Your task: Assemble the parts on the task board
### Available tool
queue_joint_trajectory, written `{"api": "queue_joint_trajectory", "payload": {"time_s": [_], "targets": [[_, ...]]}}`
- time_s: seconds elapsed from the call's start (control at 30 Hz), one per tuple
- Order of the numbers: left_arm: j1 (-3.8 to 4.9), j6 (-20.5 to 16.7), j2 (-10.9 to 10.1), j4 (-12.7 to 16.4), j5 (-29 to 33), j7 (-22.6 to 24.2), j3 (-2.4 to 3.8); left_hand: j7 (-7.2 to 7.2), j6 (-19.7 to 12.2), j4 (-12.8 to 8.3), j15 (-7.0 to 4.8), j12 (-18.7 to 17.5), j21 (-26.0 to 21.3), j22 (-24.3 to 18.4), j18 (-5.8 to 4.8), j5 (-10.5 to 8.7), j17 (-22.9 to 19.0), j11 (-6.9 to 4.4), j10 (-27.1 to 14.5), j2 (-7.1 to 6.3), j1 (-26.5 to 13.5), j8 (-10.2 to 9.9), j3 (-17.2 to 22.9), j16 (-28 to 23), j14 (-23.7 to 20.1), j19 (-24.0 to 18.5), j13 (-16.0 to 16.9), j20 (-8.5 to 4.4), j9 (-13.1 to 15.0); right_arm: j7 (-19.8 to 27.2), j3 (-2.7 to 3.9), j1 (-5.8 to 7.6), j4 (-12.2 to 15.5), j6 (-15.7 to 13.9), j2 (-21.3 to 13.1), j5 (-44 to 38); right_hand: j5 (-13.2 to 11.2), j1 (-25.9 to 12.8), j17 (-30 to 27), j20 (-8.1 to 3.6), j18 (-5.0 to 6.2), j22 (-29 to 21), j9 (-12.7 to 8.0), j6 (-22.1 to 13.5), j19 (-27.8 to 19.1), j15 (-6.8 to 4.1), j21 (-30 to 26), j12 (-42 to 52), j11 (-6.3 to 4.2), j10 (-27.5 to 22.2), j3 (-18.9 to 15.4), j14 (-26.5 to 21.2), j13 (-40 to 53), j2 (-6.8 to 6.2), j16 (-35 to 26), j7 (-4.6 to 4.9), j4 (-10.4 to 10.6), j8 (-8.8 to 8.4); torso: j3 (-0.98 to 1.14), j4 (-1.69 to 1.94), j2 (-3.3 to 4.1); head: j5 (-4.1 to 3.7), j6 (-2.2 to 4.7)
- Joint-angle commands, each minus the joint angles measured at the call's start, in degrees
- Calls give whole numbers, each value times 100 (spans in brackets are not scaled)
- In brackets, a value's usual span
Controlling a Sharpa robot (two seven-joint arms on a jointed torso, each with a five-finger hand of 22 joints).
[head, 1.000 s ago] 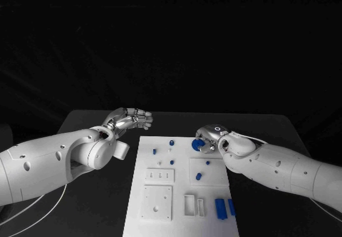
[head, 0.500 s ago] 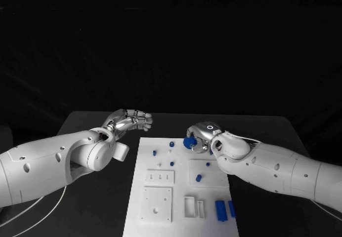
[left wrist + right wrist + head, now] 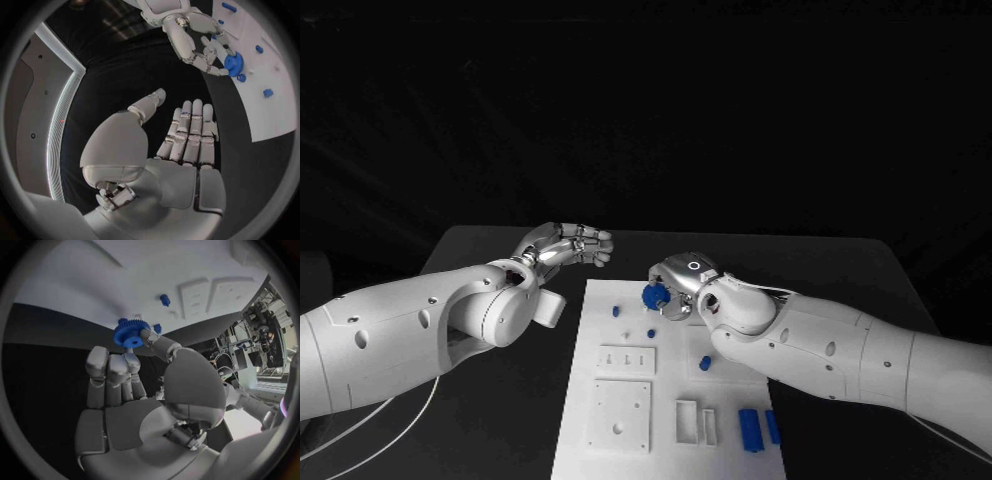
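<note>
The white task board (image 3: 661, 400) fills the table's middle, with the left hand (image 3: 567, 243) off its 11 o'clock corner, fingers curled in on nothing. The right hand (image 3: 678, 290) hangs over the board's 12 o'clock end, pinching a blue gear (image 3: 655, 296) at its fingertips (image 3: 150, 337), the gear jutting beyond them toward the small blue pegs (image 3: 649, 331) below. With only 1 shallow fingertip pinch, the gear could tilt or slip as it meets a peg, jamming or dropping onto the board.
</note>
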Motion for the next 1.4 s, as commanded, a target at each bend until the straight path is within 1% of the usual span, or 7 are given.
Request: {"api": "queue_joint_trajectory", "payload": {"time_s": [0.03, 0.17, 0.4, 0.7, 1.07, 1.3, 1.4], "targets": [[6, 49, 29, 19, 24, 44, 4, 42, 58, -36, 13, -24, 36, 127, 117, -11, -9, 16, 9, 4, -47, -22, -5, -10, -12, -27, 10, 21, -10, -57, -58, -7, -91, 56, 129, -207, -20, 3, 9, -25, 399, 108, -2, 512, 33, -30, 29, -23, -7, 32, 31, -7, -4, -58, -34, 150, -3, 14, -4, 4, 7, 9, 1], [6, 49, 47, 19, 24, 44, 5, 42, 59, -36, 13, -25, 36, 127, 117, -11, -9, 16, 10, 5, -47, -22, -4, -10, -12, -27, 10, 21, -10, -69, -100, -18, -186, 103, 229, -223, -19, 2, 10, -26, 399, 108, -2, 510, 34, -31, 30, -29, -7, 26, 30, -7, -8, -61, -35, 150, -2, 12, -6, 15, 8, -9, 0], [6, 45, 44, 24, 24, 44, 5, 42, 59, -38, 13, -27, 37, 127, 117, -11, -9, 16, 10, 5, -48, -22, -3, -10, -13, -27, 11, 22, -10, -73, -115, -19, -291, 165, 313, -228, -19, 0, 12, -27, 399, 107, -3, 502, 36, -32, 32, -45, -7, 12, 31, -7, -19, -66, -39, 151, 3, 6, -19, 23, 10, -10, -12], [7, 69, 73, 23, 26, 20, 6, 41, 60, -41, 13, -30, 38, 127, 117, -11, -10, 16, 11, 4, -49, -23, -2, -10, -13, -28, 11, 22, -10, -97, -136, -38, -382, 386, 449, -232, -25, -14, 16, -27, 399, 104, -6, 477, 36, -28, 34, -93, -3, -35, 20, -7, -51, -93, -49, 157, 15, -11, -3, 19, 10, -8, -13], [7, 67, 104, 20, 26, 20, 6, 43, 57, -44, 14, -36, 39, 127, 117, -11, -11, 18, 9, 3, -54, -25, -1, -10, -16, -29, 11, 22, -12, -89, -138, -154, -620, 374, 564, -243, -30, -26, 19, -26, 399, 100, -9, 445, 28, -20, 29, -152, 6, -96, 7, -9, -88, -125, -67, 166, 29, -32, 8, 14, 12, 12, -34], [7, 69, 122, 0, 26, 22, 6, 43, 57, -44, 14, -36, 39, 127, 117, -11, -11, 18, 8, 4, -53, -26, 0, -10, -16, -30, 11, 22, -12, -65, -138, -187, -794, 328, 651, -230, -30, -24, 20, -26, 399, 99, -10, 437, 26, -18, 27, -175, 8, -120, 6, -9, -104, -131, -71, 168, 29, -37, 4, 12, 9, 21, -34], [7, 71, 126, -1, 26, 19, 6, 43, 57, -45, 14, -37, 39, 126, 117, -11, -12, 18, 8, 4, -54, -26, 0, -11, -17, -30, 11, 23, -12, -70, -138, -191, -815, 313, 659, -208, -35, -26, 22, -27, 399, 93, -34, 329, 16, 5, 18, -238, 36, -182, -14, -10, -144, -187, -91, 199, 31, -101, 1, 12, 9, 25, -38]]}}
